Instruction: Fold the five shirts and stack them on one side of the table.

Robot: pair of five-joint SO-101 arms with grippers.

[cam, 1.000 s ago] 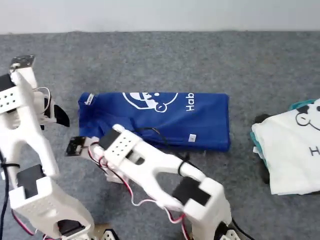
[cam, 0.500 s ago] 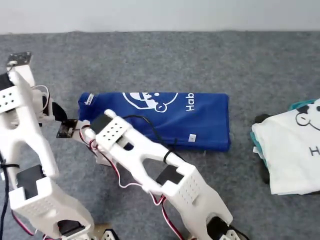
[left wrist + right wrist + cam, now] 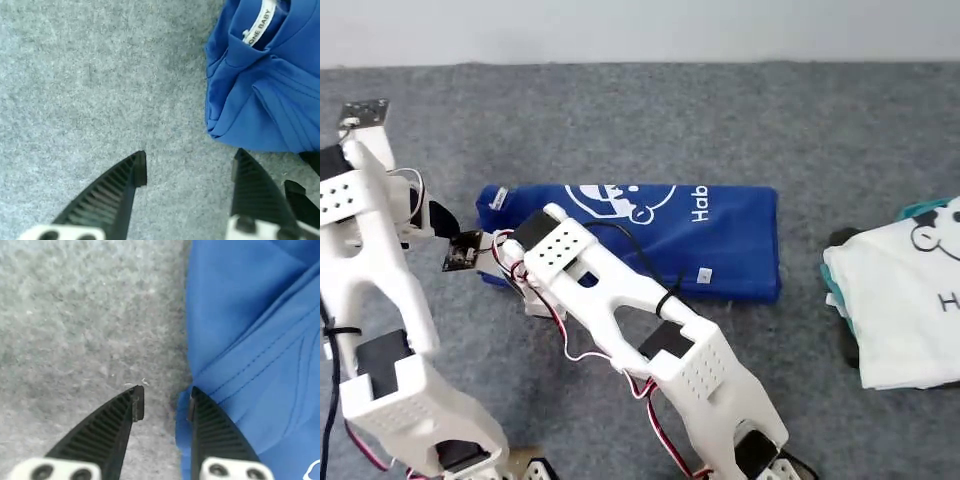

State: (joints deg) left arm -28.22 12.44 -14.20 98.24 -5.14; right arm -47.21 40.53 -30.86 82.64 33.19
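Note:
A blue shirt [image 3: 650, 235], folded into a long strip, lies across the middle of the grey table [image 3: 620, 110]. Its collar end [image 3: 260, 75] with a white label points toward both arms. My left gripper [image 3: 190, 162] is open and hangs over bare carpet just beside that end; in the high view it is the left gripper [image 3: 445, 222] at the far left. My right gripper [image 3: 165, 400] is open by a narrow gap at the shirt's near corner [image 3: 240, 365], one finger over the cloth edge and one over carpet. From above, the right gripper [image 3: 508, 278] lies mostly under its wrist.
A stack of folded shirts [image 3: 905, 300], white on top with teal and dark edges below, sits at the table's right edge. Open carpet lies between the stack and the blue shirt. The right arm's body [image 3: 650, 340] crosses the front of the table.
The right arm has stretched out toward the blue shirt's left end, and its gripper now sits at the near corner. The left arm has barely shifted.

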